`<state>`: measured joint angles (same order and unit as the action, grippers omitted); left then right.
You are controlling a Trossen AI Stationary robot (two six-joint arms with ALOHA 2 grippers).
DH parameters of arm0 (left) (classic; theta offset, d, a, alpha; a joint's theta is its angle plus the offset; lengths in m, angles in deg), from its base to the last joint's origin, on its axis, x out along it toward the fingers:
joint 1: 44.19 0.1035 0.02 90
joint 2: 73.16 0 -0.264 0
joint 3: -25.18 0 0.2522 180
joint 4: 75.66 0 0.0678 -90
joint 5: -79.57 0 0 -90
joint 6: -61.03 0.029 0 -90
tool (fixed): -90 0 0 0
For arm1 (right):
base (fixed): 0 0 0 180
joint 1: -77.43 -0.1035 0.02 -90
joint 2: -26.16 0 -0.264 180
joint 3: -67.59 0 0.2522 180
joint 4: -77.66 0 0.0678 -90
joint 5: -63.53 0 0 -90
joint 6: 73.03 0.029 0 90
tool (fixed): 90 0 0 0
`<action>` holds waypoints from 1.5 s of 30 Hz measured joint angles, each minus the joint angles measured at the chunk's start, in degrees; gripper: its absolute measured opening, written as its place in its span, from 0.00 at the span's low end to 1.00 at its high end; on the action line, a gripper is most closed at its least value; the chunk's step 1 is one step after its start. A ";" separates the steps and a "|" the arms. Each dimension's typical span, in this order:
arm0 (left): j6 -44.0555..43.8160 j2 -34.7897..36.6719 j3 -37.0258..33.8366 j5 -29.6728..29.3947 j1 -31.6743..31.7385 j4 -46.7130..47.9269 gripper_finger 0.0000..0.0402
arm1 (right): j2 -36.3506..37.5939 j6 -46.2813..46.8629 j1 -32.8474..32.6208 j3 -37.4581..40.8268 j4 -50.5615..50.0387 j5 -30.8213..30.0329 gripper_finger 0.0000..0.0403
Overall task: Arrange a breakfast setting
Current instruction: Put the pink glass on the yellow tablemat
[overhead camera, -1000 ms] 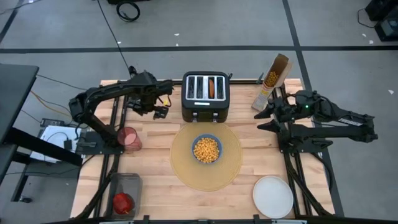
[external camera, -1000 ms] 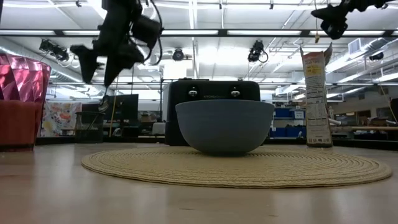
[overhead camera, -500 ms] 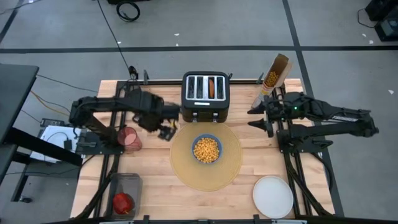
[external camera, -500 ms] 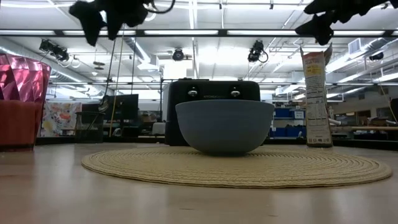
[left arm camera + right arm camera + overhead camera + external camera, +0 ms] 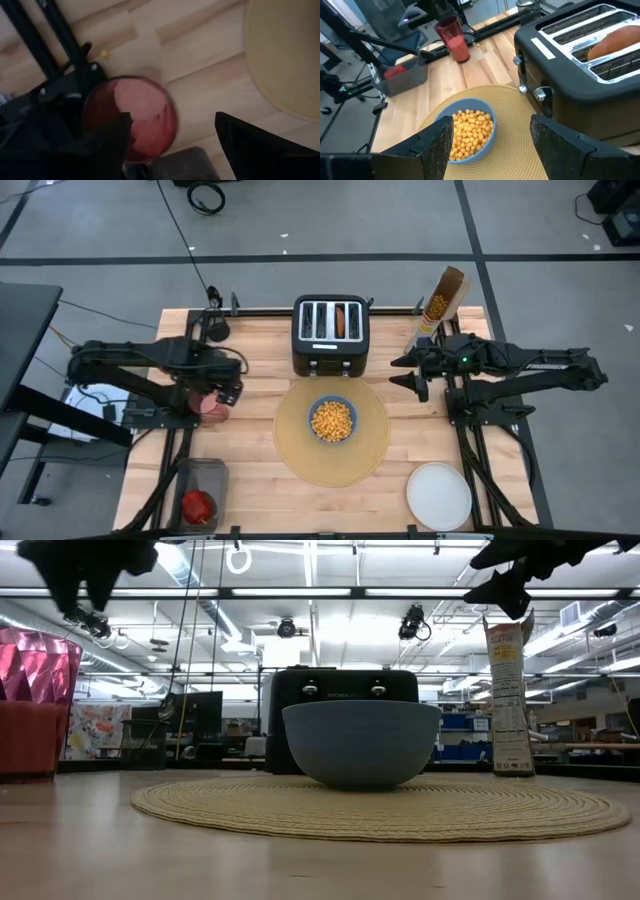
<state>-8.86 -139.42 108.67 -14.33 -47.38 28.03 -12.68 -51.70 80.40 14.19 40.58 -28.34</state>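
High view: grey floor around a light wooden table point(image 5: 250, 470) in the middle of the frame. Round tan placemat point(image 5: 332, 431) at centre, blue bowl point(image 5: 332, 420) of yellow cereal on it. Black toaster point(image 5: 331, 335) just above the mat, a bagel point(image 5: 342, 321) in one slot. Tilted cereal box point(image 5: 437, 310) upper right of the table. White plate point(image 5: 439, 496) lower right. Grey bin point(image 5: 199, 491) lower left with the red apple point(image 5: 198, 505) inside. Left gripper point(image 5: 230, 392) sits over the pink cup point(image 5: 211, 406) at left of the mat; fingers can't be read here. Right gripper point(image 5: 412, 372) hangs right of the toaster, fingers spread.

Low view: ceiling lights and room clutter behind. Bowl point(image 5: 361, 743) on the mat point(image 5: 390, 808) at centre, toaster point(image 5: 340, 690) behind it, cereal box point(image 5: 509, 698) at right, pink cup point(image 5: 38, 705) at far left edge. Left gripper point(image 5: 82, 575) dark at top left above the cup, fingers not readable; right gripper point(image 5: 512, 585) at top right.

Left wrist view: wood planks, cup point(image 5: 131, 117) seen from above at centre-left, between the two dark fingers point(image 5: 260, 150), which are spread and not touching it. Mat edge point(image 5: 285, 55) at upper right.

Right wrist view: fingers point(image 5: 436, 145) wide apart at the bottom, holding nothing. Bowl point(image 5: 465, 130) on mat point(image 5: 512, 150) at lower centre, toaster point(image 5: 585, 75) with bagel point(image 5: 617, 42) at right, cup point(image 5: 454, 38) and bin point(image 5: 405, 75) upper left.
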 joint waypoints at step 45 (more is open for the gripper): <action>15.21 -3.07 -1.73 6.90 -8.65 -9.05 0.03 | -19.57 -15.92 -9.93 -6.48 19.47 -3.01 0.72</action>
<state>6.35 -142.49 106.94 -7.43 -56.03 18.98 -32.25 -67.63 70.48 7.70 60.05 -31.35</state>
